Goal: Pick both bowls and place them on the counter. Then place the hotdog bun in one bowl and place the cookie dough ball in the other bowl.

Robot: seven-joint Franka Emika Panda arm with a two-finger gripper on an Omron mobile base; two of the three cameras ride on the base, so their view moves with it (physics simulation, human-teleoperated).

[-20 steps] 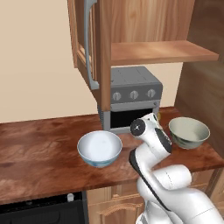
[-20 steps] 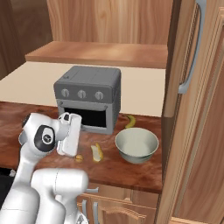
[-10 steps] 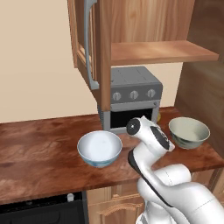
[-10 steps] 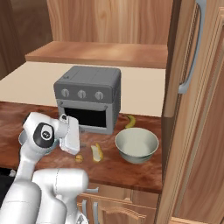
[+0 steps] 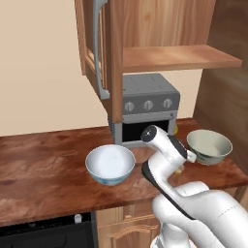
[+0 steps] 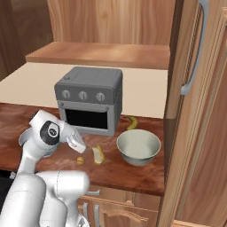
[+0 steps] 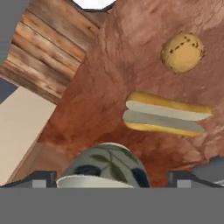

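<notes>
Both bowls stand on the counter: the white bowl with blue pattern at the left and the pale grey-green bowl at the right. Between them lie the hotdog bun and the cookie dough ball. My gripper hangs open and empty just above the bun. In the hand view the gripper has its tips set wide apart, with the grey-green bowl's patterned wall between them at the bottom.
A grey toaster oven stands at the back of the counter, with a yellow banana beside it. An open cabinet door and a wooden shelf hang above. The counter's front edge is close to the bun.
The hand has tipped over and come down toward the bun and the grey-green bowl. The jaws stay open. Bowls, bun and ball have not moved.
</notes>
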